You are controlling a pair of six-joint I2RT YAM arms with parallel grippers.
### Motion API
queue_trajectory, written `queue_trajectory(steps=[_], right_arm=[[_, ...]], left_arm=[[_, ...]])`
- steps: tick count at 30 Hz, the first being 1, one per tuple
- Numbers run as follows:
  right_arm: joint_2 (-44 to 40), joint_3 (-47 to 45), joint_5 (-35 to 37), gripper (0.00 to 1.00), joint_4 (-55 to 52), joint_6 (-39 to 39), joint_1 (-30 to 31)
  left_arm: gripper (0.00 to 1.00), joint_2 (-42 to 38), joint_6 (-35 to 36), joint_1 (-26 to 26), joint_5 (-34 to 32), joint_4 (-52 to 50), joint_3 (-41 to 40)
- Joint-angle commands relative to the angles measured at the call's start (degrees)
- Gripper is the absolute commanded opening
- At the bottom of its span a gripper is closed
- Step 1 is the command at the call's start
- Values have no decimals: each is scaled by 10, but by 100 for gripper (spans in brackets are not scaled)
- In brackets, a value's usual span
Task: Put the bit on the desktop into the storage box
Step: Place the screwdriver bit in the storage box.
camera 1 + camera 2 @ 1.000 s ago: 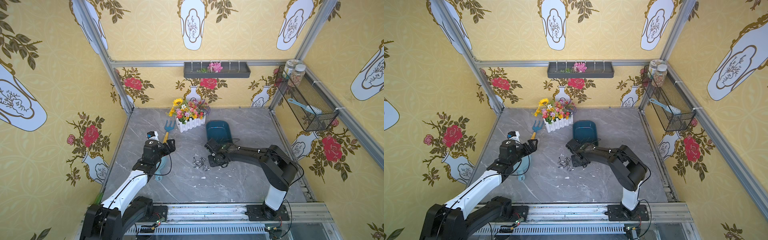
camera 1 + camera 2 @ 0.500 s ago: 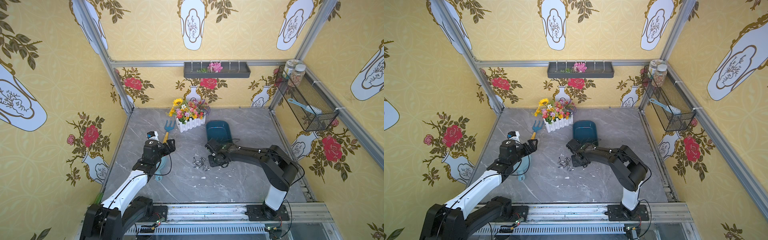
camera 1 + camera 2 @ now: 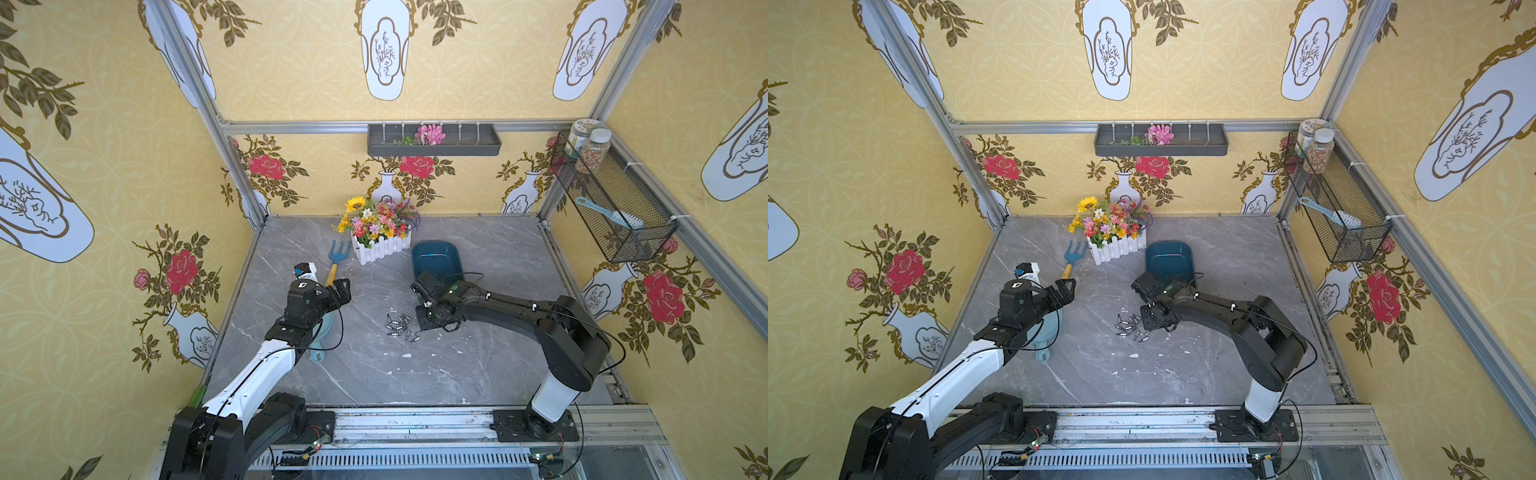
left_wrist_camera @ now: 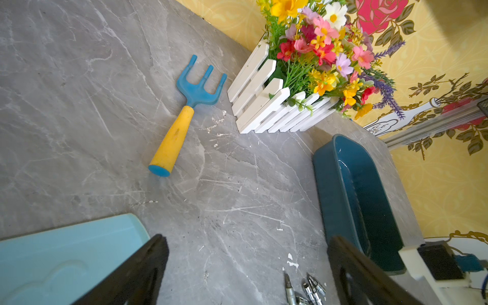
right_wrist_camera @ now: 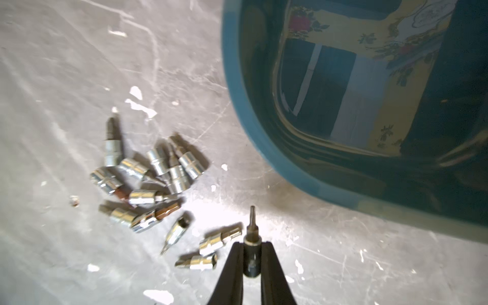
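Note:
Several small silver bits [image 3: 400, 326] [image 3: 1130, 327] lie in a loose pile on the grey marble desktop [image 3: 415, 374]. The wrist views show the pile too [image 5: 148, 182] [image 4: 303, 289]. My right gripper [image 5: 252, 247] [image 3: 424, 323] is low at the pile's edge, shut on one dark bit [image 5: 252, 239] whose tip points toward the storage box. The teal storage box [image 3: 436, 258] [image 3: 1169, 259] [image 5: 232, 66] [image 4: 332, 190] stands just behind the pile, and nothing shows inside it. My left gripper [image 3: 340, 291] [image 4: 247, 240] hovers left of the pile, open with nothing between its fingers.
A white picket planter of flowers [image 3: 380, 235] stands at the back. A blue and yellow garden fork [image 3: 336, 262] lies beside it. A pale blue scoop [image 3: 320, 334] lies under my left arm. A grey wall tray [image 3: 432, 141] and a wire basket [image 3: 611, 203] hang above.

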Motion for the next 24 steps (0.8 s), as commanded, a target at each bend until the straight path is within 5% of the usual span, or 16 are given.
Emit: queue_trajectory(steps=[1,24], right_arm=[[-17,14,-13,12,-9,-12,0],[-28,93,-48,12,-6,-59,-52]], left_arm=[[100,2,7,0,1,5,0],[100,18,6,0,6,2,12]])
